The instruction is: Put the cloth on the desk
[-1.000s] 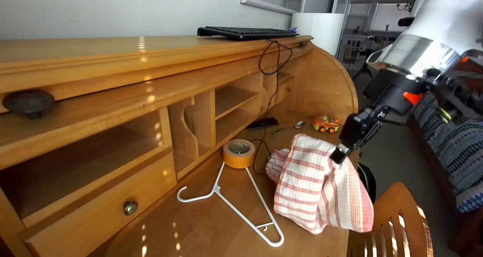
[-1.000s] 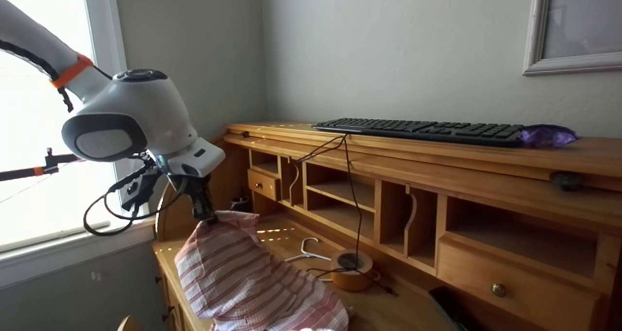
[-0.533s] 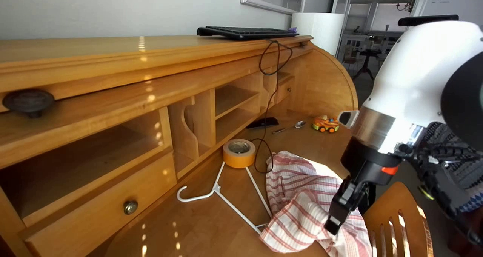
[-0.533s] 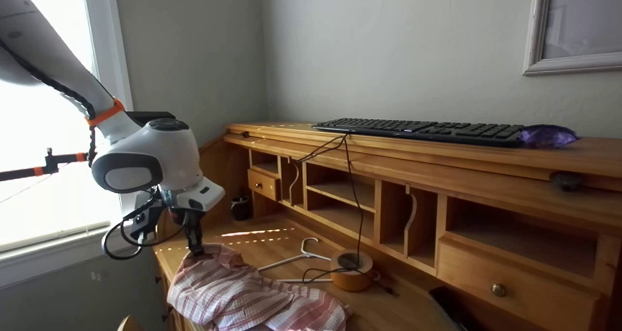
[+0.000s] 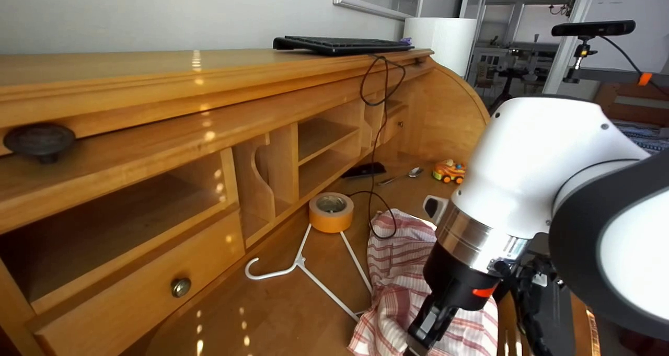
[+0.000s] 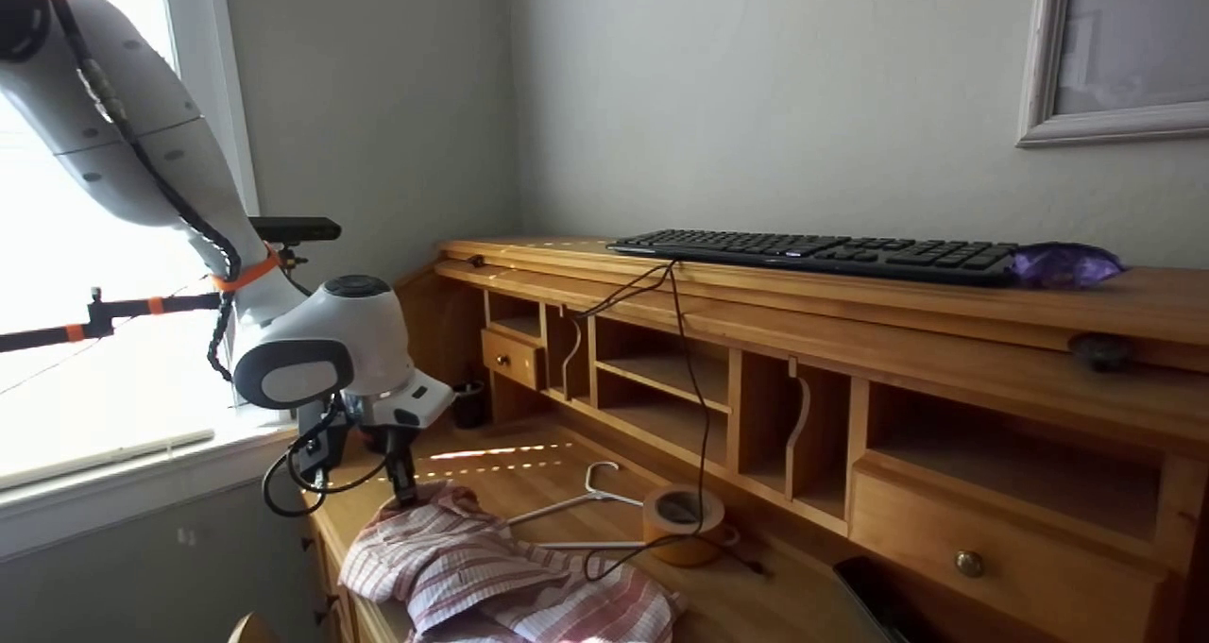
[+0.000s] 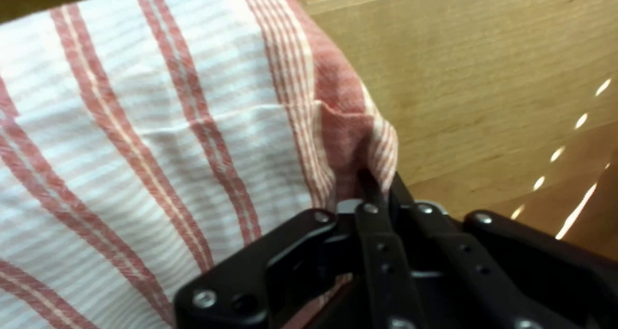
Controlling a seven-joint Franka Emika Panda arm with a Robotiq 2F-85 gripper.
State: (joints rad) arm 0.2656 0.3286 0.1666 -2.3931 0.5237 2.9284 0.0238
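The cloth, white with red stripes, lies crumpled on the wooden desk (image 5: 282,319) and shows in both exterior views (image 5: 389,272) (image 6: 510,577). Part of it hangs at the desk's front edge. My gripper (image 6: 406,499) points down at the cloth's near end; its tips are low in an exterior view (image 5: 415,343). In the wrist view, the fingers (image 7: 384,189) are closed on a folded red edge of the cloth (image 7: 159,126). The arm hides part of the cloth in an exterior view.
A white hanger (image 5: 300,262) and an orange tape roll (image 5: 330,221) lie beside the cloth. A black cable (image 5: 372,188) hangs from the keyboard (image 5: 345,45) and touches the cloth. A toy car (image 5: 447,172), a spoon (image 5: 414,172) and a dark phone (image 6: 869,591) are farther along.
My gripper has come down with the cloth, from holding it raised to low at the desk. The cloth has sunk and spread on the desk. The cable's lower loop has shifted slightly.
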